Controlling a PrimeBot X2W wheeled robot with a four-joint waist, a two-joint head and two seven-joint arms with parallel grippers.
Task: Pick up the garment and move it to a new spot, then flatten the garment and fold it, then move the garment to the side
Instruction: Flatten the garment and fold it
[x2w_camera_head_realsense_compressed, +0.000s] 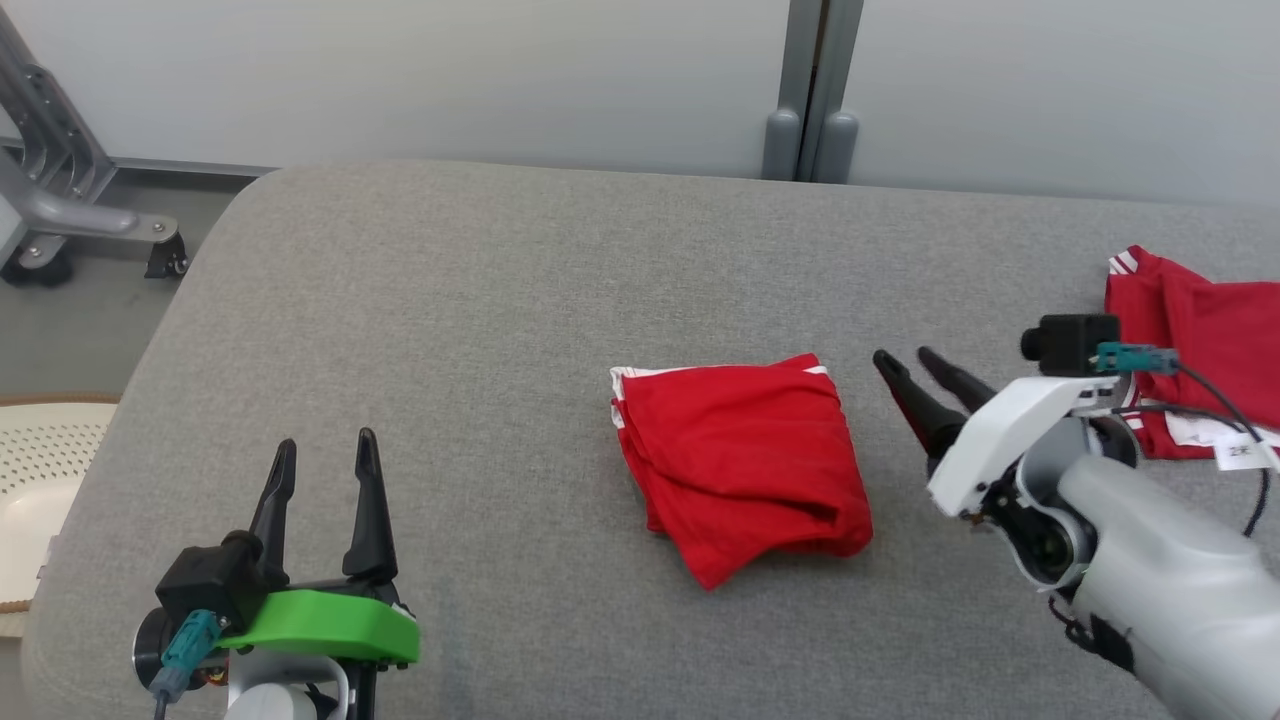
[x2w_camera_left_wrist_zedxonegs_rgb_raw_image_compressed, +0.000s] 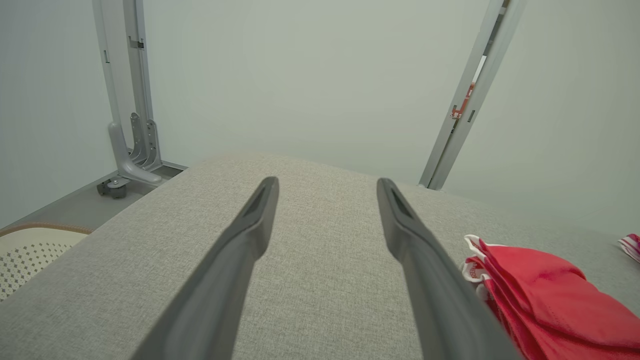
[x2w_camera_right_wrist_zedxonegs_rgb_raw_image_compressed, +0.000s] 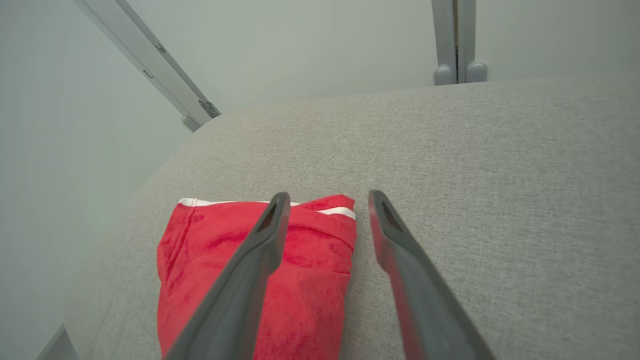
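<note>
The grey fabric-covered table (x2w_camera_head_realsense_compressed: 420, 300) bears a folded red garment (x2w_camera_head_realsense_compressed: 745, 460) with white trim near its middle, and well to that garment's right a crumpled red cloth (x2w_camera_head_realsense_compressed: 1215, 340).

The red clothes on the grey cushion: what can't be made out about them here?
- Far-right garment, head view: cut off by the picture's edge, partly behind the right arm.
- Its white label: print too small.
- Folded garment, left wrist view: cut off at the corner, behind a finger.
</note>
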